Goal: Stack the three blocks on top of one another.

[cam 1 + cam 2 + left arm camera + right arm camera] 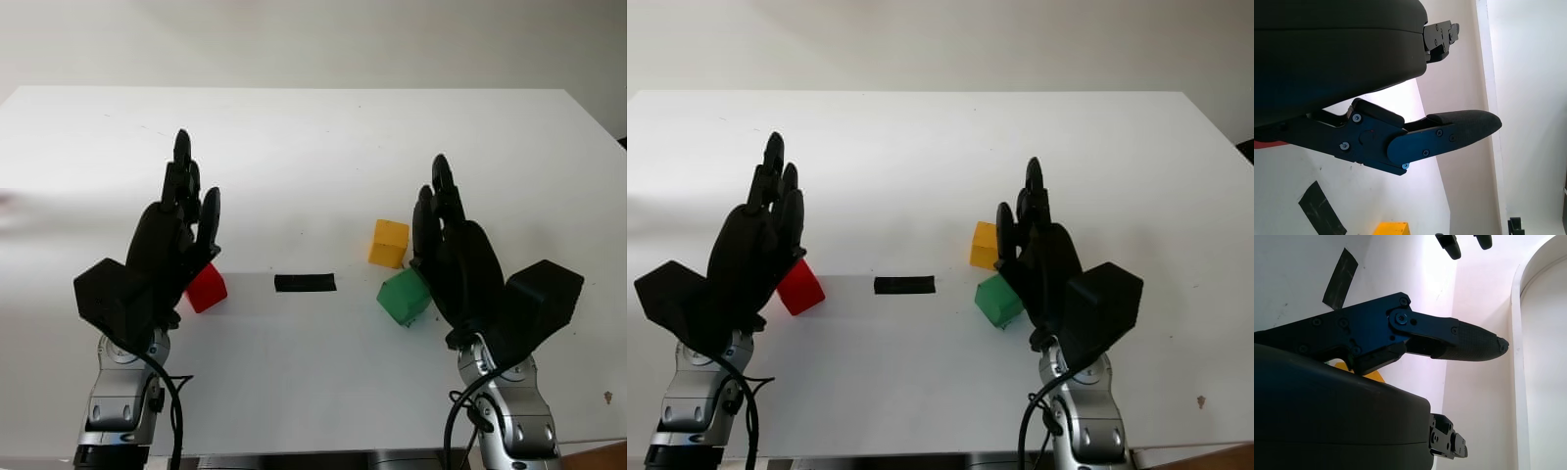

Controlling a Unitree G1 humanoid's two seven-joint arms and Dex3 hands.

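The white desk is a broad, smooth, matte surface carrying 3 blocks and 1 strip of tape. Above it are 2 black hands of hard, moulded plastic, each with 3 fingers. The left hand is raised over the left part of the desk, open and holding nothing, its fingers extended away from the robot. The right hand is raised over the right part in the same manner, open and holding nothing, its fingers likewise extended forward. The 3 blocks are plain cubes with flat, matte faces, 1 of each colour. The green block lies on the desk just beside the right hand's palm, on its inner side, turned at an angle. The yellow block lies on the desk near the right hand's fingers, also on the inner side, just beyond the green block and close to it. The red block lies on the desk partly tucked under the left hand, beside its palm on the inner side. The black tape strip, flat and rectangular, lies between the 2 hands.
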